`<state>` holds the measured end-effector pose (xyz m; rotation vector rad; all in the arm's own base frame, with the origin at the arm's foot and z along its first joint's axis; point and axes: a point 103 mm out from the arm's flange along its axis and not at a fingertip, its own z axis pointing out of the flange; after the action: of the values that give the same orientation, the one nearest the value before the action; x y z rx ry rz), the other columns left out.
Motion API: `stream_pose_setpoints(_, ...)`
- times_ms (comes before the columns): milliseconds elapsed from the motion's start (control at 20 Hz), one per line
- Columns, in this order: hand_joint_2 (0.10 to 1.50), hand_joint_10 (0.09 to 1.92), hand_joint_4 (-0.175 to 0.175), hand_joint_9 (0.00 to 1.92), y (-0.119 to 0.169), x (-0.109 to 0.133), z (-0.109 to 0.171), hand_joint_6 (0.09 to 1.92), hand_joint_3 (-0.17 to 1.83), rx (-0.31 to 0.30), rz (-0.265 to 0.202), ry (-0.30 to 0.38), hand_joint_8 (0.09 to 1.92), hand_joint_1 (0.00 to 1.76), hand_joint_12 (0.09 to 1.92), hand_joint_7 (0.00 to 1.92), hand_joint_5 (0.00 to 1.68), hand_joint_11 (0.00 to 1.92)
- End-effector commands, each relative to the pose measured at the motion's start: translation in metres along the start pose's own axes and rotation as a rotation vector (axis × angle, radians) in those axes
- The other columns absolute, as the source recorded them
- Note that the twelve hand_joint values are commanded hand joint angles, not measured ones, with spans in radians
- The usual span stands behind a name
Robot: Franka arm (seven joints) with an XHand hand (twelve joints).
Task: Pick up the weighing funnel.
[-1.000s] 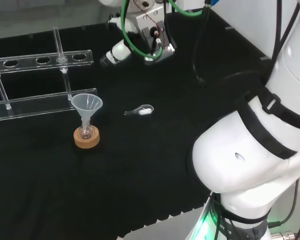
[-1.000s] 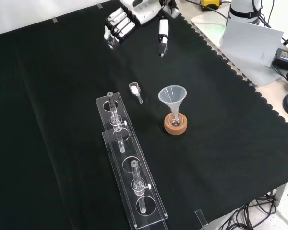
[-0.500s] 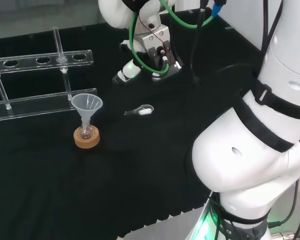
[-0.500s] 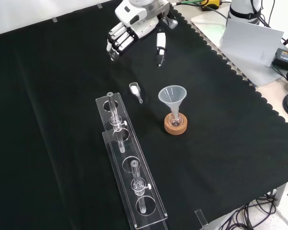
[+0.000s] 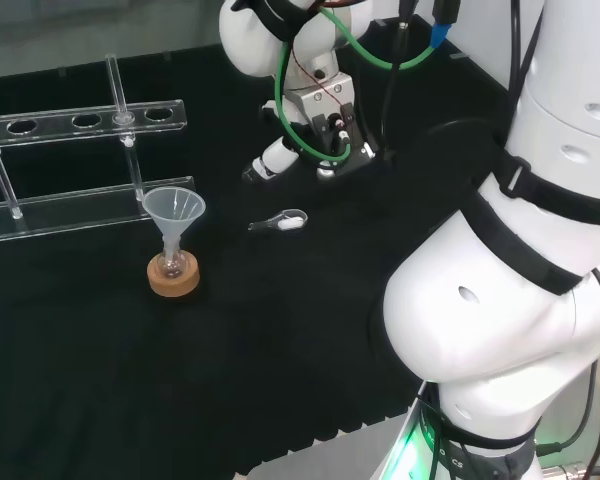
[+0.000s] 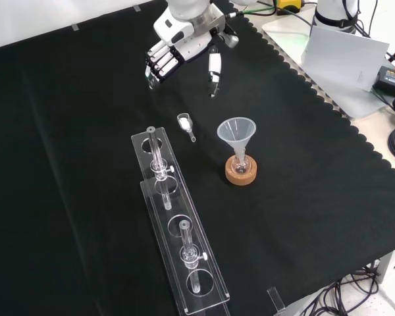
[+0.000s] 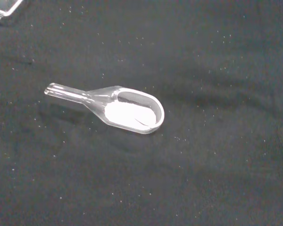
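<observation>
In the front view the rack point(image 6: 178, 230) is lying nearest, the funnel point(image 6: 236, 131) standing just beyond. Farther off, the weighing funnel point(image 6: 185, 124) is lying alone on the cloth point(image 6: 66, 164), untouched. Farthest, the hand point(image 6: 184, 36) is hovering, fingers and thumb spread wide, holding nothing. The approach seems to be underway; next it needs lowering to straddle the scoop before closing.

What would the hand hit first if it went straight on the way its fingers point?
Probably the weighing funnel on the cloth; nothing stands between it and the hand. Depth is unclear, so bare cloth beside it is possible.
</observation>
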<state>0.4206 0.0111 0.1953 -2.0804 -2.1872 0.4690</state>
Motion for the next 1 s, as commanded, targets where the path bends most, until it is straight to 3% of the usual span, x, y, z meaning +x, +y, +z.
stream_pose_setpoints(50, 0.69, 0.79, -0.020, 0.07, -0.001, -0.004, 0.025, 0.09, 0.05, 0.035, 0.005, 0.018, 0.55, 0.42, 1.14, 0.19, 0.12, 0.00)
stream_pose_setpoints(700, 0.70, 0.78, -0.024, 0.08, 0.000, 0.019, 0.074, 0.09, 0.05, 0.106, -0.023, 0.054, 0.55, 0.45, 1.15, 0.20, 0.13, 0.00)
stream_pose_setpoints(1000, 0.71, 0.77, -0.023, 0.07, -0.001, 0.025, 0.092, 0.09, 0.06, 0.039, -0.006, 0.085, 0.54, 0.51, 1.16, 0.17, 0.14, 0.00)
